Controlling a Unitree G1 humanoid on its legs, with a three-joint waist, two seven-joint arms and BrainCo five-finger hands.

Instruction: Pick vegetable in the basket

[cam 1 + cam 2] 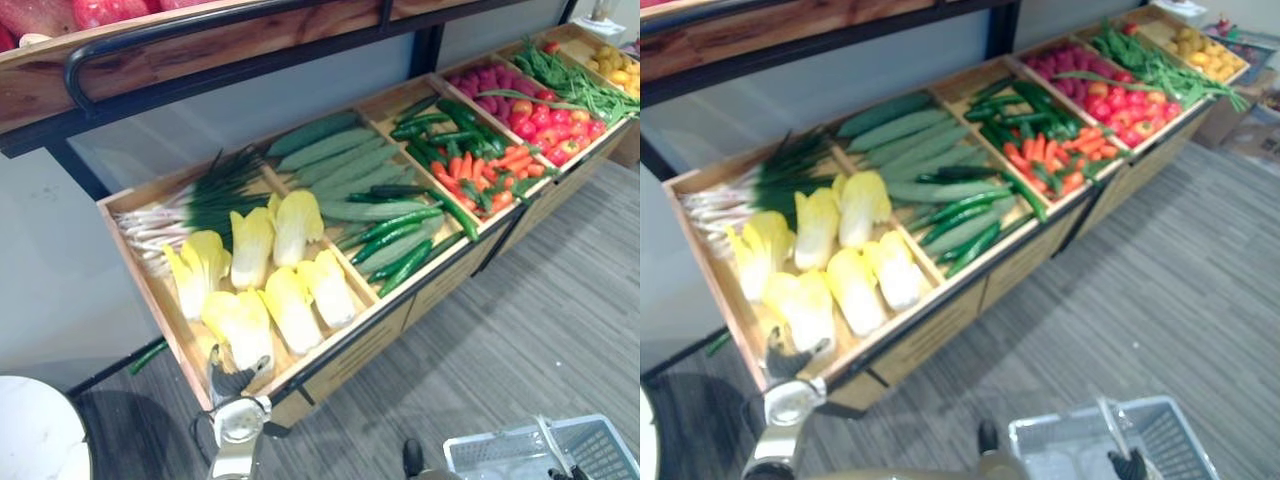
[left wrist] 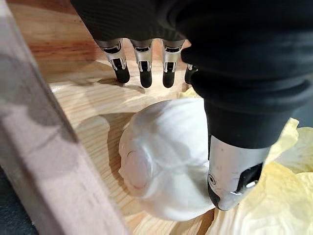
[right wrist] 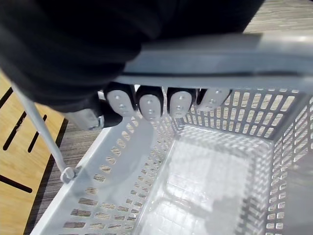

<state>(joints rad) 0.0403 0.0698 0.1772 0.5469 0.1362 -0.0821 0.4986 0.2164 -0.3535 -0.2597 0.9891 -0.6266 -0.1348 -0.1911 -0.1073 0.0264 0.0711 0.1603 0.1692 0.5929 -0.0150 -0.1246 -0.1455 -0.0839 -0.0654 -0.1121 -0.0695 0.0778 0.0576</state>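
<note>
**Left robot hand over a cabbage, basket hanging from my right**

The cabbage (image 1: 240, 322) I am at lies in the end compartment of the counter (image 1: 360, 352), in its near corner, at about 7 o'clock in my head view. Its white base (image 2: 164, 156) points toward me and rests on the wooden bottom, close to the front rim. My left robot hand (image 1: 232, 380) sits at 6 o'clock of it and reaches in over that rim. Its fingers (image 2: 142, 63) are straight and spread, with their dark tips down by the wood on the far side of the base. The thumb (image 2: 234, 171) lies against the near side, so the base sits between them without being clamped.

The other cabbages (image 1: 290, 225) lie fanned out at 12 o'clock of mine, and behind them is a bundle of spring onions (image 1: 170, 215). Toward 2 o'clock the compartments hold pale green gourds (image 1: 340, 160) and dark cucumbers (image 1: 405, 235), then carrots (image 1: 490, 165), then tomatoes (image 1: 550, 120) and green beans (image 1: 570, 80).

My right robot hand (image 3: 149, 105) is curled round the handle (image 3: 220, 58) of the grey basket (image 1: 480, 455). The basket hangs at 5 o'clock over the striped floor (image 1: 540, 330), well apart from the cabbage.
</note>
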